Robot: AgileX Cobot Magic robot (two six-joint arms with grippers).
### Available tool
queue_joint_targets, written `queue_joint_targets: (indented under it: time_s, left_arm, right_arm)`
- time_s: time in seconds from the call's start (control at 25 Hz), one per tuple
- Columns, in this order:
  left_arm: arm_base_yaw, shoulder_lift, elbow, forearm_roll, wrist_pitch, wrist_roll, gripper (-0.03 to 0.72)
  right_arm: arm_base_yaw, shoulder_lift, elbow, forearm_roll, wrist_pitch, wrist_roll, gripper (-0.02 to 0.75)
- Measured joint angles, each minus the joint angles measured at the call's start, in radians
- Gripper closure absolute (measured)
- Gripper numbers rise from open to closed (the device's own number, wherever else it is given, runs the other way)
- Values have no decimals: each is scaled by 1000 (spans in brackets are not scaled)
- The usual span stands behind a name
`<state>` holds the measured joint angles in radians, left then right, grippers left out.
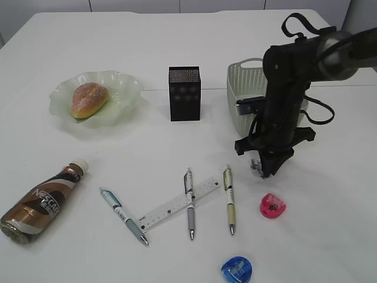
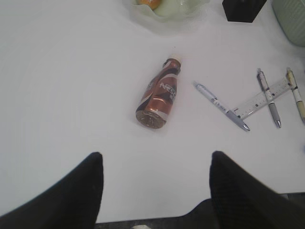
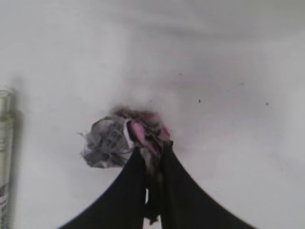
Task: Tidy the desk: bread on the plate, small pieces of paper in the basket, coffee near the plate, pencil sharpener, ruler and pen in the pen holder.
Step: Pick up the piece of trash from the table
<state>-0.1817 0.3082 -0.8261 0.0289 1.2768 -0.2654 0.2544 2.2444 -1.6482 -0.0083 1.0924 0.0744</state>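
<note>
R gripper [image 3: 151, 157] down on the table [image 1: 330, 247], betw. the basket [image 1: 238, 88] and the pink sharpener [image 1: 273, 205]. Crumpled paper scrap [image 3: 107, 143] sits right at its tips: grey newsprint w/ pink patches, bulk of the wad bulging to the left of the fingers in the R wrist view. Fingers pressed nearly together, pinching the scrap's edge; wad looks to be on or just above the tabletop, can't tell which. In ext. view the scrap is only a small pale lump under the arm.

L gripper [image 2: 155, 191] hangs over bare table, well apart from everything; both black fingers [image 2: 76, 191] spread wide, nothing betw. them, touching nothing.

Other task items:
- Bread [image 1: 88, 99] on the green wavy plate [image 1: 126, 88], far left.
- Coffee bottle [image 1: 42, 202] lying on its side, near-left, below the plate, cap toward the plate. Label reads "NESCAFE".
- Black pen holder [image 1: 184, 93] upright betw. plate and basket.
- Blue-white pen [image 1: 123, 216], clear ruler [image 1: 179, 203], grey pen [image 1: 189, 203] lying across the ruler, olive-white pen [image 1: 228, 199] just right of it.
- Blue sharpener [image 1: 237, 270] at near edge.

Ruler markings and pen print too small to read. Print on scrap not legible.
</note>
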Motion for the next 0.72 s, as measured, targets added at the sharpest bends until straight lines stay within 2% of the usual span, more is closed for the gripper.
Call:
queue_joint_targets:
  time_s: [0.16,0.48,0.72]
  left_arm:
    - [0,0,0,0,0,0,182]
    - [0,0,0,0,0,0,182]
    - [0,0,0,0,0,0,182]
  right_arm:
    - [0,-23,0,0,6,0,679]
    - [0,-74,0,16,40,0,681]
    - [0,-117,-84,24,118,10,682]
